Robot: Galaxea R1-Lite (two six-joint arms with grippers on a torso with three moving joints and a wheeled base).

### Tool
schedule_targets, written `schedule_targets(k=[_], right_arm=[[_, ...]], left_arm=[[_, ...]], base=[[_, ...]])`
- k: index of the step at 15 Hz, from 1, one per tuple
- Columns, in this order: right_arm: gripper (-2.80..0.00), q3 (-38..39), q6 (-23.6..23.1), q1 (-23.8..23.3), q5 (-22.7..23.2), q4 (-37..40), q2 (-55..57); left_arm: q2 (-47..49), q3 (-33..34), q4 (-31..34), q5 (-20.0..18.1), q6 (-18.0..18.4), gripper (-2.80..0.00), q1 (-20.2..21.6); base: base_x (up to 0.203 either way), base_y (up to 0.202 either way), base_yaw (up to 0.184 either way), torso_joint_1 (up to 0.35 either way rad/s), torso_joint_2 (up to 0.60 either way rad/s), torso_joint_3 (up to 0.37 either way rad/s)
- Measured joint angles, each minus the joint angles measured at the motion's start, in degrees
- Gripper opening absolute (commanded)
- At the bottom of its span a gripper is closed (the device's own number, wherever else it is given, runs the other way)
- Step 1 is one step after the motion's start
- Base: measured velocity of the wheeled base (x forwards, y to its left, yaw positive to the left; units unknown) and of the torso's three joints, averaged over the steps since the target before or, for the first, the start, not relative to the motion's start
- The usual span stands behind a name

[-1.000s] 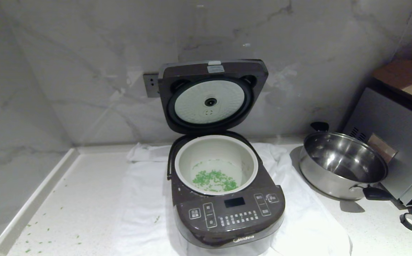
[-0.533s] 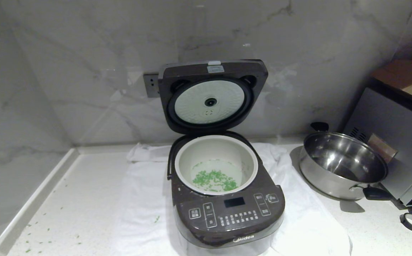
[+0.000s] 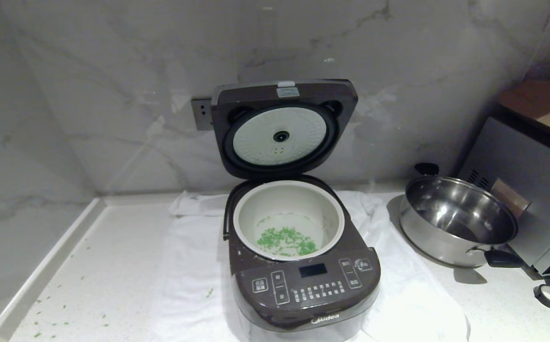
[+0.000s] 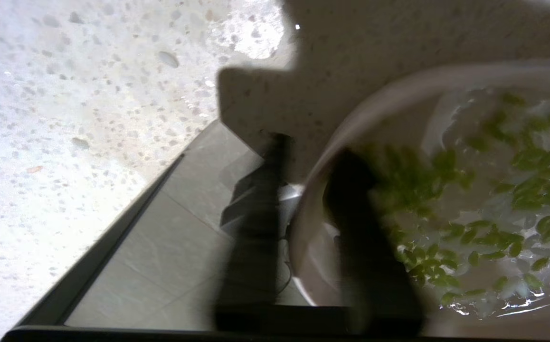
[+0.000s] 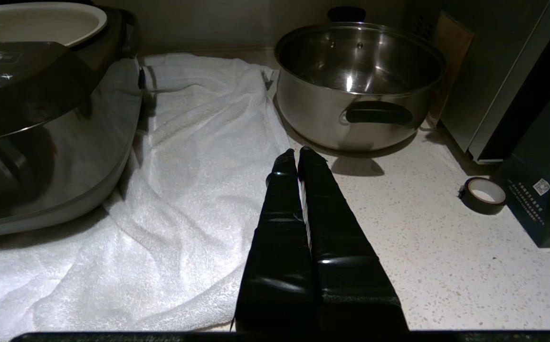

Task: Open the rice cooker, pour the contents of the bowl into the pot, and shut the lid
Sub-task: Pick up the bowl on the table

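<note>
The dark brown rice cooker stands on a white towel with its lid swung up against the wall. Its pale pot holds a patch of green contents. The bowl shows only in the left wrist view, with more green bits and white inside. My left gripper is shut on the bowl's rim, one finger inside and one outside. My right gripper is shut and empty, high over the counter between the towel and the steel pan. Neither arm shows in the head view.
A shiny steel pan with black handles sits right of the cooker, with a grey oven box behind it. A tape roll and a dark box lie at the right. Green bits dot the counter's left front. The counter edge and floor tiles show beside the bowl.
</note>
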Motion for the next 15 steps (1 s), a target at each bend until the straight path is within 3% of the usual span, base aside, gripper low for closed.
schedule_targets(k=[9,15], right_arm=[[-2.8,0.0,0.03,0.0,0.01,-0.05,0.0],[-2.8,0.0,-0.01,0.0,0.01,-0.05,0.0]], left_arm=[[-1.63,1.28,-0.08,-0.11,-0.06,-2.8,-0.2],[-1.93,3.89,0.19,-0.68,-0.34,-2.8,-3.29]], base=[[0.0,0.0,0.0,0.0,0.0,0.0],[0.0,0.0,0.0,0.0,0.0,0.0]])
